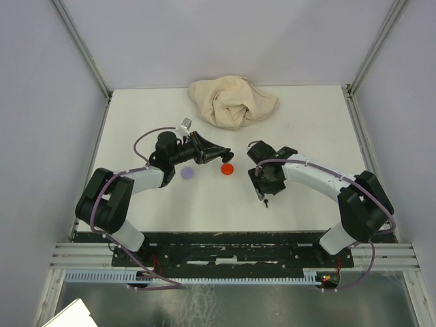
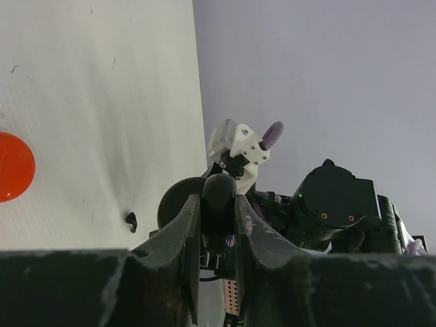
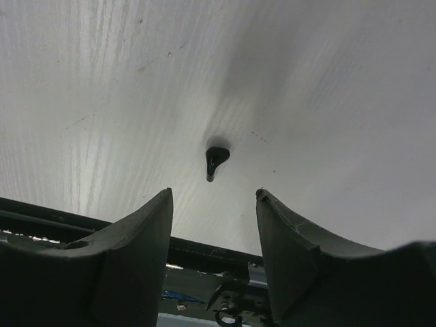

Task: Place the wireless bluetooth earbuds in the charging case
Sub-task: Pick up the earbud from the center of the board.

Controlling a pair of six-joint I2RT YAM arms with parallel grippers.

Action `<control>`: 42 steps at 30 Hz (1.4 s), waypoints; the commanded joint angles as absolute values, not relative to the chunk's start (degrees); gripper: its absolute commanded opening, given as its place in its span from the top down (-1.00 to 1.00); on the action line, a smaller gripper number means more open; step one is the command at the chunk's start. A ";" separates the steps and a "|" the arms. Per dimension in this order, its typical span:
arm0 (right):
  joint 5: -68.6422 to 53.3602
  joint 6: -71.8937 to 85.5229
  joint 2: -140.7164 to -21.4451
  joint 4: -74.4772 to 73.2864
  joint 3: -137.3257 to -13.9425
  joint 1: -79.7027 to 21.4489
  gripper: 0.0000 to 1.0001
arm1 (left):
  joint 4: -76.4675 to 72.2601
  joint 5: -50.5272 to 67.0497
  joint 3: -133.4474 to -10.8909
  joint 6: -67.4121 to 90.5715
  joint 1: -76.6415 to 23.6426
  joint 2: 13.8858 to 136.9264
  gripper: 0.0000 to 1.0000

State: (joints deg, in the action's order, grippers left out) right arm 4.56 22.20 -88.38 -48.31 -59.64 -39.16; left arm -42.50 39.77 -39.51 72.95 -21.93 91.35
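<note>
A small black earbud [image 3: 216, 160] lies on the white table just ahead of my right gripper [image 3: 213, 197], which is open and empty, its jaws spread to either side of it. The same earbud shows in the left wrist view [image 2: 131, 220]. My left gripper [image 2: 218, 204] is shut on a black rounded object [image 2: 219, 194], apparently a charging case, held above the table. In the top view the left gripper [image 1: 228, 157] points right, just above a red disc [image 1: 227, 169], and the right gripper [image 1: 261, 192] points toward the near edge. No other earbuds show.
A lavender disc [image 1: 187, 173] lies under the left arm. The red disc also shows in the left wrist view [image 2: 10, 167]. A crumpled beige cloth [image 1: 231, 101] sits at the back of the table. Grey walls enclose the table; the black base rail [image 1: 231, 245] runs along the near edge.
</note>
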 commanded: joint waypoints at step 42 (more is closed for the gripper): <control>0.01 19.14 -98.59 -42.49 -58.25 -37.13 0.07 | -42.28 41.39 -39.59 68.50 -21.96 89.03 0.94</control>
